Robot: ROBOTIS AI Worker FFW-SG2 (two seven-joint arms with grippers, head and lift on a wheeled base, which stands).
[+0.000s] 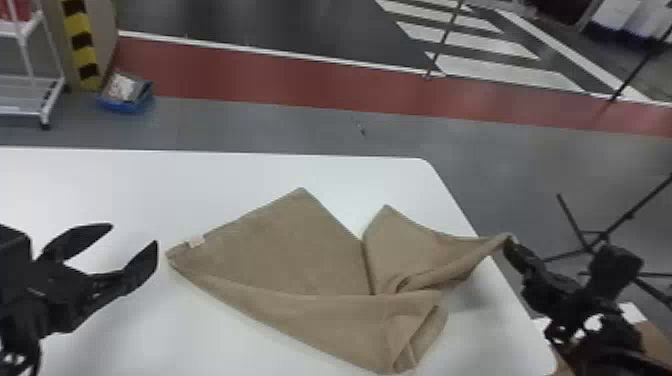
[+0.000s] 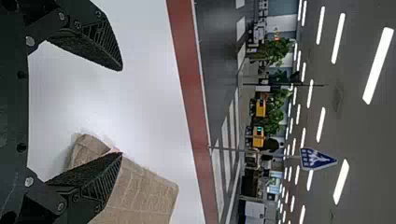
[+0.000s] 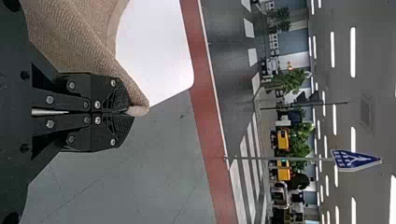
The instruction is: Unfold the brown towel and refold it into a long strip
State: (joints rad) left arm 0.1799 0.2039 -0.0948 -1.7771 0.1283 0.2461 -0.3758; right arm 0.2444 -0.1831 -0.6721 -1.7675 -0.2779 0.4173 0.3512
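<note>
The brown towel [image 1: 300,250] lies partly folded and creased on the white table, its right part pulled up toward the table's right edge. There my right gripper [image 1: 510,246] holds the raised corner. In the right wrist view the right gripper [image 3: 128,111] is shut on that corner of the towel [image 3: 74,37]. My left gripper [image 1: 134,235] is open just left of the towel's left corner, with nothing between its fingers. In the left wrist view the left gripper [image 2: 122,112] stands wide apart, one finger in front of the towel [image 2: 144,196].
The white table's [image 1: 100,185] far edge and rounded right corner lie beyond the towel. Past the right edge stands a black tripod-like stand [image 1: 605,235]. On the floor at the back left are a white rack [image 1: 30,80] and a blue bin [image 1: 125,102].
</note>
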